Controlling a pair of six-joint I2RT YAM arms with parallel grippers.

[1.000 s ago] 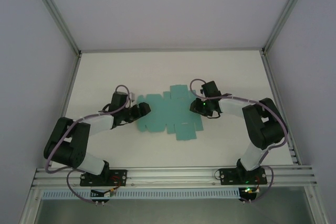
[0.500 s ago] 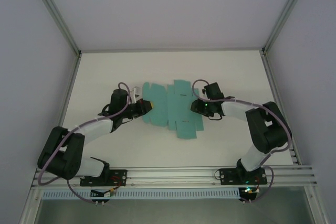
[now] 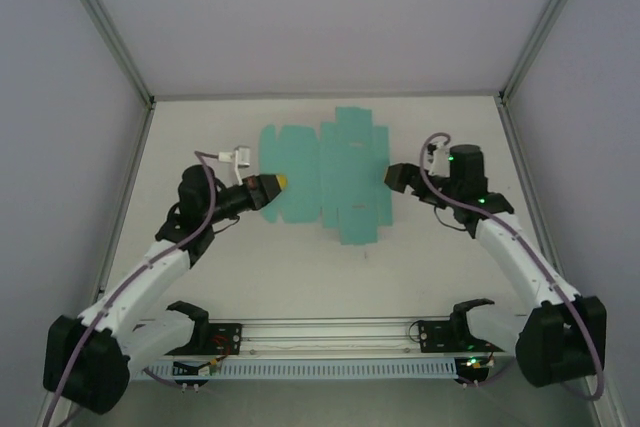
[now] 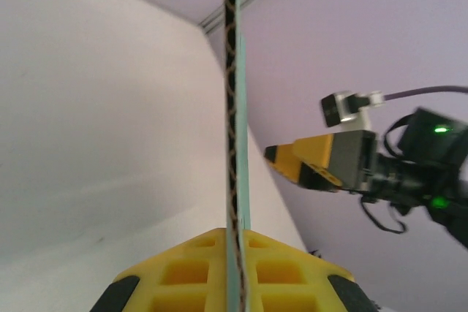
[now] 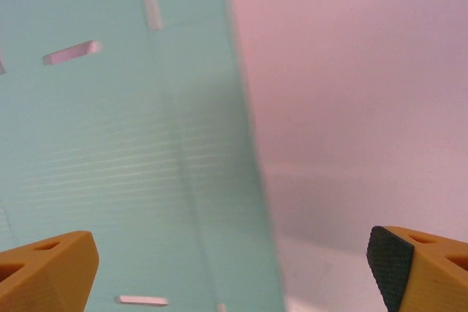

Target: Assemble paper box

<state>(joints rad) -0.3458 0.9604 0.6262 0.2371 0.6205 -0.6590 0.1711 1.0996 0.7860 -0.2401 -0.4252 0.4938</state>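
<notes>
The paper box (image 3: 330,177) is a flat teal die-cut sheet with flaps and slots, held up above the middle back of the table. My left gripper (image 3: 272,185) is shut on its left edge. In the left wrist view the sheet (image 4: 238,71) stands edge-on, pinched between the yellow fingers (image 4: 190,272). My right gripper (image 3: 393,176) hangs open just off the sheet's right edge, with nothing held. It shows as well in the left wrist view, the right gripper (image 4: 292,162) beyond the sheet. From the right wrist the teal sheet (image 5: 110,144) covers the left half, ahead of my wide-open right gripper (image 5: 230,272).
The white table (image 3: 450,267) is bounded by aluminium posts and pale walls on three sides. A metal rail (image 3: 330,332) carrying both arm bases runs along the near edge. A small white camera sits at the end of the left arm's cable.
The left gripper shut on the sheet's left edge and lifted it off the table. The right gripper opened, let go of the sheet and drew off to the right.
</notes>
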